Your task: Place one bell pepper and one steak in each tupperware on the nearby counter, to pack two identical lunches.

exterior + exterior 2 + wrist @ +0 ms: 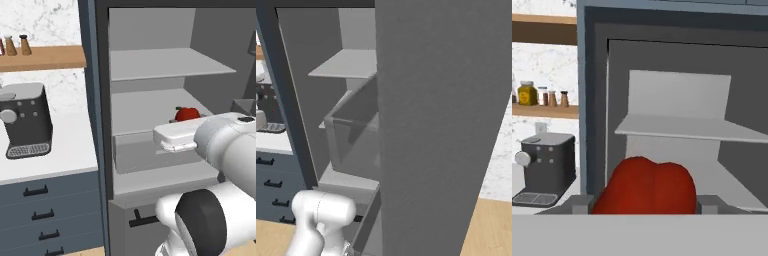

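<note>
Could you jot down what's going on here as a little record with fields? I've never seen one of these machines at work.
place: open fridge beside a white counter
arm: in front of the fridge, outside it
pincer: a finger on each side of a red bell pepper, which fills the gap between them
pepper in left base view: red top peeking over the arm
on the counter: dark coffee machine
wall shelf: small jars and shakers
steak, tupperware: cannot tell where they are
</note>
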Controlling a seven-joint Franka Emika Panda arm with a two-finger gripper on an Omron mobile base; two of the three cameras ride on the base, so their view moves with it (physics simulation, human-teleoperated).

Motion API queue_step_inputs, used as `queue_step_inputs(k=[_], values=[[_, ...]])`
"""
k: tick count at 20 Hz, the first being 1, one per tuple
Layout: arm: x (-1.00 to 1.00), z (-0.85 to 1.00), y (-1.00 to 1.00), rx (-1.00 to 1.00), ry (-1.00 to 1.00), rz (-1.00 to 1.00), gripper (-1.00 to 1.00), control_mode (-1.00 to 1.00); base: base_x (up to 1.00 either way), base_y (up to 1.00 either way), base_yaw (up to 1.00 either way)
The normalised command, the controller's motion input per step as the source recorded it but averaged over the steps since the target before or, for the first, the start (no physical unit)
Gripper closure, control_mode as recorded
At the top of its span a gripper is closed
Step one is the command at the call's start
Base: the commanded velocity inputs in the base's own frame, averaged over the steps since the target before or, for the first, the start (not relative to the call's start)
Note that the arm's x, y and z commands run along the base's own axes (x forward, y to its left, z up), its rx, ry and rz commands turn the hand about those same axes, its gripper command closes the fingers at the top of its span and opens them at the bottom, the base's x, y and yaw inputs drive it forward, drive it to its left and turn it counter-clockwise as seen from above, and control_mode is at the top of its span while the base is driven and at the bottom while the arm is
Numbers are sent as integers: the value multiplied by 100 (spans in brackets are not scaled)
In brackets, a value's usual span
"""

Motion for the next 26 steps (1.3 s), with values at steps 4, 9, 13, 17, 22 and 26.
queue_step_inputs(k=[4,9,13,17,22,26], values=[[0,0,0,0,0,0,100,100,-52,100,0],[0,0,0,0,0,0,100,100,-16,100,0],[0,0,0,0,0,0,100,100,0,100,0],[0,0,0,0,0,0,100,100,1,100,0],[0,0,0,0,0,0,100,100,10,100,0],[0,0,0,0,0,0,100,100,18,100,0]])
